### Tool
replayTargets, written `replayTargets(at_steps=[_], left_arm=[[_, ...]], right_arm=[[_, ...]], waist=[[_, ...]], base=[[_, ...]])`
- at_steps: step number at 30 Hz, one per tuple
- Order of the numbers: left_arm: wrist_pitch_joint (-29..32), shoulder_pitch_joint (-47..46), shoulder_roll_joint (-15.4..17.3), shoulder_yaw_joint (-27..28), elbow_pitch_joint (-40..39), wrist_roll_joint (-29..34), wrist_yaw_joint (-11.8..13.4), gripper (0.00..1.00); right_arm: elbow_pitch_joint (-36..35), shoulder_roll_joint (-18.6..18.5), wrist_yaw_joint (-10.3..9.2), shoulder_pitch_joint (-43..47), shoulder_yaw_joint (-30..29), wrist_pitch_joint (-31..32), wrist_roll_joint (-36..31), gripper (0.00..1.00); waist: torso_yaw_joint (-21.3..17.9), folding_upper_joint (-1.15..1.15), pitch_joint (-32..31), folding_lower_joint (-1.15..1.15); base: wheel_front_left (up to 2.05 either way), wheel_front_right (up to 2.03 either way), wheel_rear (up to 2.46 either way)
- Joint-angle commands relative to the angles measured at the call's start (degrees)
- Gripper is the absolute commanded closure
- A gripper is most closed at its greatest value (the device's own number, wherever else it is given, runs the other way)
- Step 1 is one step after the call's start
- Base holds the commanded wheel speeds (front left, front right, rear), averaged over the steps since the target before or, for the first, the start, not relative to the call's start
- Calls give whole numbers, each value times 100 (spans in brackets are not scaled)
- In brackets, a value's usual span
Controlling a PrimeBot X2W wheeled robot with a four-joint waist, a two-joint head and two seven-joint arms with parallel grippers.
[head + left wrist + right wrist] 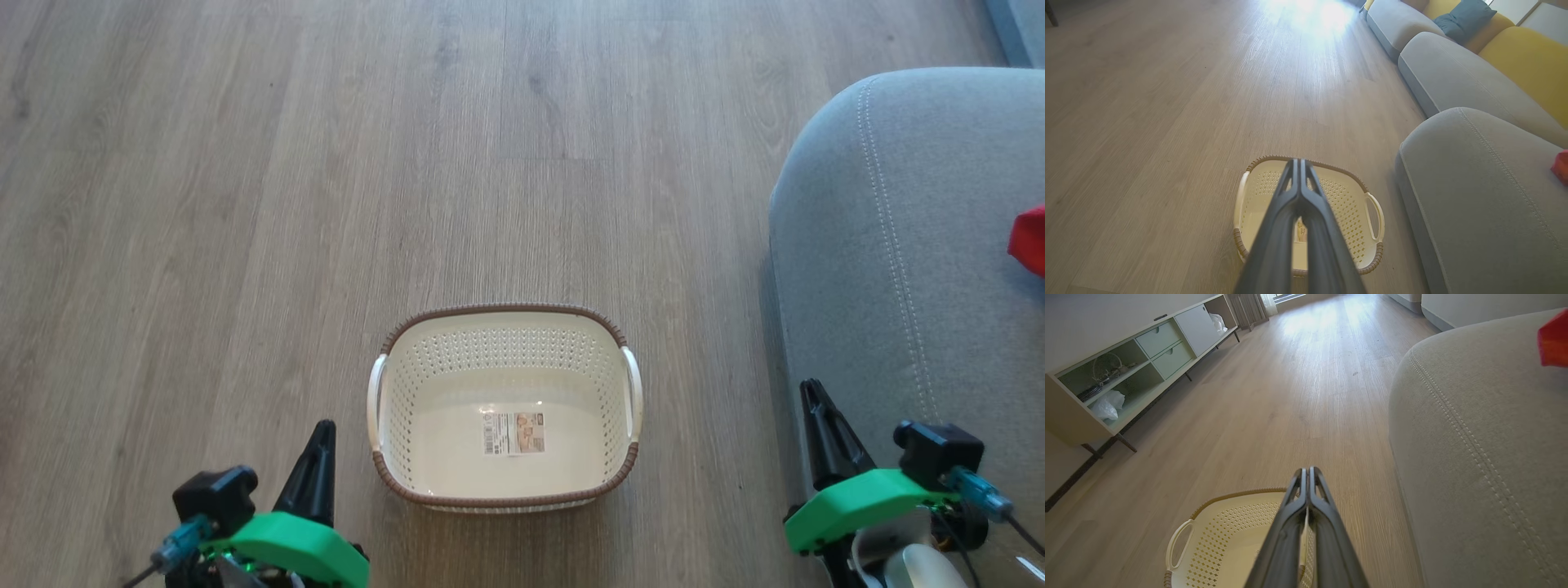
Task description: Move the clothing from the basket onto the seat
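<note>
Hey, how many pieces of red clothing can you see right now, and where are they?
1. A bit of red clothing lies on the grey seat, cut off by the head view's right edge, so more may be hidden out of frame. The basket holds none.

place: living room at home, pretty sure | clues: wood-plank floor (245, 163), chunky grey sofa (1478, 196) with yellow backrests (1527, 65) and a teal cushion (1468, 18), low sideboard (1073, 416) with drawers (1163, 347) along the wall (1086, 318)

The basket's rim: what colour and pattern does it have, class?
The basket's rim is brown with a woven look, above cream perforated sides; best in the head view.
</note>
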Motion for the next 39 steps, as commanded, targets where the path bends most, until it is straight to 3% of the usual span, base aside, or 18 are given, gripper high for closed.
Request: replayTargets(at_steps=[1, 39], left_arm=[[37, -234, 49, 105, -158, -185, -35, 100], [598, -420, 109, 441, -179, -2544, -217, 100]], right_arm=[[-213, -26, 0, -174, -36, 43, 208, 100], [-368, -49, -1, -267, -206, 646, 2723, 100]], waist=[[-7, 0, -9, 0], [-151, 0, -189, 0]], base=[[0, 0, 0], [0, 0, 0]])
